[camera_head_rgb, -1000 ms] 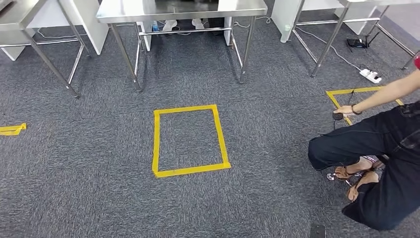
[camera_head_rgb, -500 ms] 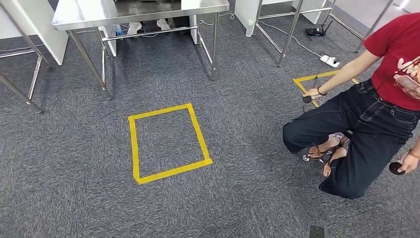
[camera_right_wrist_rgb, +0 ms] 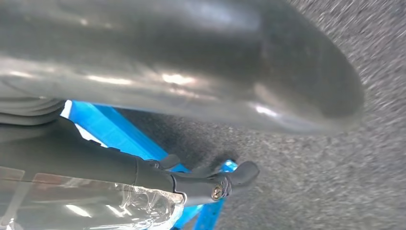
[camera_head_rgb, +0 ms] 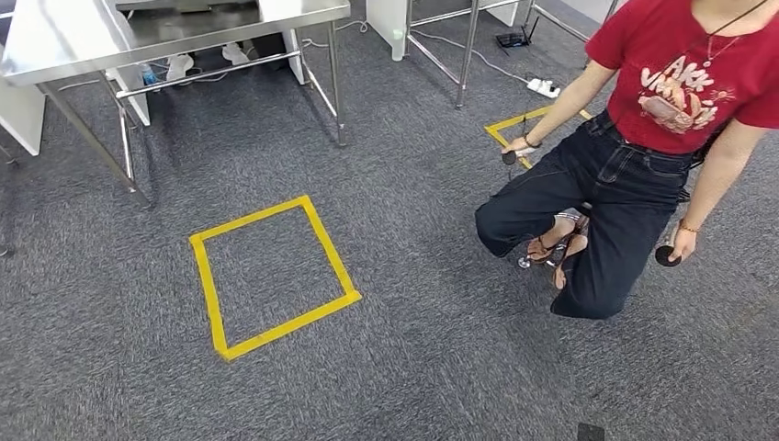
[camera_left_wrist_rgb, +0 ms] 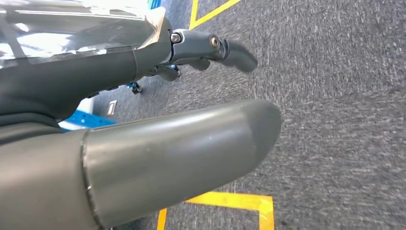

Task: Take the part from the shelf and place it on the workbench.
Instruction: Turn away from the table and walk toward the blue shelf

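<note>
My left hand hangs over grey carpet, its thick grey thumb and darker fingers apart with nothing between them. My right hand hangs the same way, the thumb apart from the dark fingers, holding nothing; blue frame parts lie behind it. In the head view a steel table stands at the far left on thin legs.
A person in a red shirt crouches on the right, a small black object in each hand. A yellow tape square marks the carpet, another tape mark lies beside the person. More table legs, a power strip and cables stand behind.
The whole picture has shifted left and turned: the camera has swung to the right. The crouching person has come much further into the picture.
</note>
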